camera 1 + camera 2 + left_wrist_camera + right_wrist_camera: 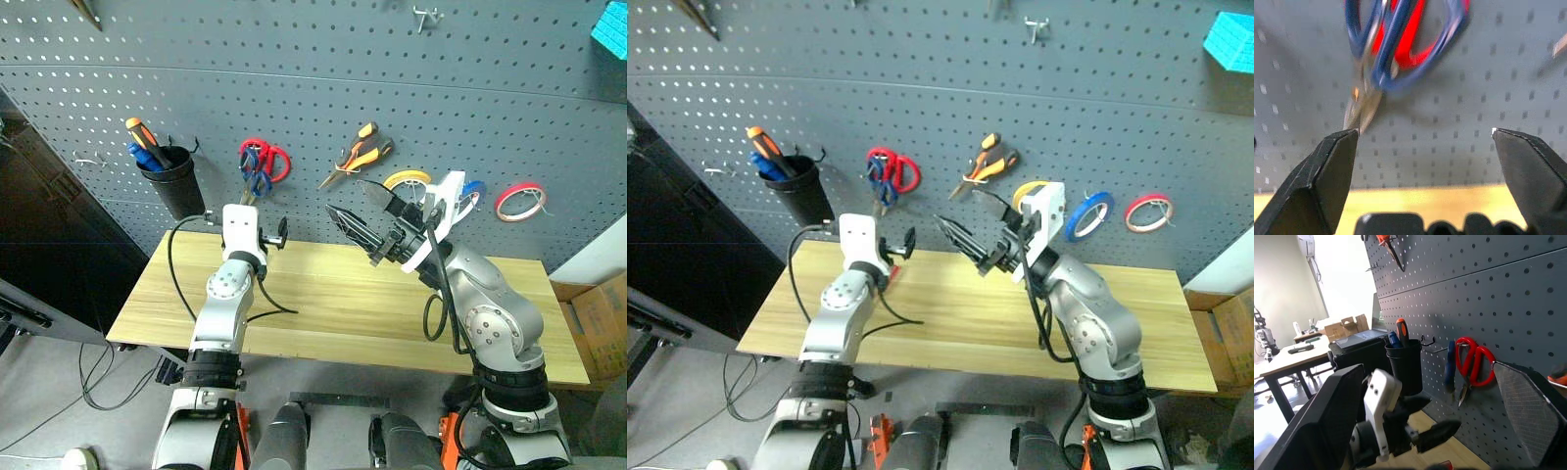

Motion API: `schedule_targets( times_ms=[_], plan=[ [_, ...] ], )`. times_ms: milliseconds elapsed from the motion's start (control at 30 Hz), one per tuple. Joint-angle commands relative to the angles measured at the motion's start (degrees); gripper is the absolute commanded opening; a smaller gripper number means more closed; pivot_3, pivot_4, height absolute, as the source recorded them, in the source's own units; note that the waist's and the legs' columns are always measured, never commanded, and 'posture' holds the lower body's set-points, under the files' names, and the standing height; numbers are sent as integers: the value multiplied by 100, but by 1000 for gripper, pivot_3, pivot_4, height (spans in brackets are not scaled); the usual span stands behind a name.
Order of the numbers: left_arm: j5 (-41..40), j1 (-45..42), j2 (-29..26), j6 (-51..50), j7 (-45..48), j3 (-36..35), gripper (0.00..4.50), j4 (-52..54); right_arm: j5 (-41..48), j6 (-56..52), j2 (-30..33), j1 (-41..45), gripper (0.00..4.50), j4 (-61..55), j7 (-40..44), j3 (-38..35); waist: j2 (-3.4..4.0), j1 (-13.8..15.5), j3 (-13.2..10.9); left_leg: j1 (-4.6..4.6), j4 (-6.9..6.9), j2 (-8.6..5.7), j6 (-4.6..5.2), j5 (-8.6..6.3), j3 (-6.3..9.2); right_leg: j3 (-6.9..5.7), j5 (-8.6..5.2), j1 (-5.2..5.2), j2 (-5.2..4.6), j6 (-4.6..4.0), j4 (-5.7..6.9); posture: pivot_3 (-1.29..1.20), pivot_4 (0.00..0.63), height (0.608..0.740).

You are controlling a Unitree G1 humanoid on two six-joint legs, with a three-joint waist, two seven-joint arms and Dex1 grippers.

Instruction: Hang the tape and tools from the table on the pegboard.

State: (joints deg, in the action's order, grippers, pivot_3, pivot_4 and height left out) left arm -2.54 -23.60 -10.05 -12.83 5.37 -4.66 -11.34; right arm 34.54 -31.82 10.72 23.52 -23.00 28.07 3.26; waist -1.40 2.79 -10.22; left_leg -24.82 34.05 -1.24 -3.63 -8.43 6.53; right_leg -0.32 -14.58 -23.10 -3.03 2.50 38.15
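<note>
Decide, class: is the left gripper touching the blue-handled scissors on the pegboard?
Apart. In the left wrist view the left gripper stands open below the blue-handled scissors, which hang on the pegboard.

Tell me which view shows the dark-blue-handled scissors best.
Left wrist view: the dark-blue-handled silver-bladed scissors hang close up on the dark grey pegboard, overlapping the red-handled scissors. Both eye views show them small; right wrist view shows them edge-on.
</note>
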Motion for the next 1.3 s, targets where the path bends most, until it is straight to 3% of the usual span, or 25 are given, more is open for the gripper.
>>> schedule_targets(
  times_ms=[33,167,500,800,1100,1300],
  plan=[
    [21,324,-224,-398,77,-66,4478,590,-100,78,116,-154,4500,-278,166,262,0,-18,0,0,0,1,0,0,0,0,0,0,0,0,0,156,148,740],
    [19,692,-647,-965,235,-189,4478,696,-931,286,426,-225,4500,22,381,1127,2,-103,-10,5,0,4,1,0,0,-1,-12,0,1,15,4,165,183,740],
    [24,-49,-1693,-1268,1195,-49,4478,-770,-1799,192,-171,598,4500,1173,244,1825,-3,-129,-209,8,-1,10,31,19,3,-16,-37,-6,-8,-26,47,157,274,740],
    [25,-1442,-1829,-736,2138,104,4478,-3228,-2230,-244,-332,1077,4500,1533,316,2155,-38,-164,-560,-6,-7,20,40,25,-7,-24,-44,-27,-9,-23,64,96,358,740],
    [387,-2416,-1755,161,2417,344,4478,-5417,-2599,-820,-387,1094,4500,1476,158,2287,-65,-328,-837,-60,-13,24,38,21,-11,-26,-47,-89,-9,-18,88,14,411,740],
    [400,-2530,-1733,162,2640,326,2538,-5652,-2626,-1143,-340,880,4500,1111,79,2210,-60,-464,-888,-80,-8,17,38,21,-15,-20,-52,-101,-15,-8,86,-6,424,740]
  ],
)
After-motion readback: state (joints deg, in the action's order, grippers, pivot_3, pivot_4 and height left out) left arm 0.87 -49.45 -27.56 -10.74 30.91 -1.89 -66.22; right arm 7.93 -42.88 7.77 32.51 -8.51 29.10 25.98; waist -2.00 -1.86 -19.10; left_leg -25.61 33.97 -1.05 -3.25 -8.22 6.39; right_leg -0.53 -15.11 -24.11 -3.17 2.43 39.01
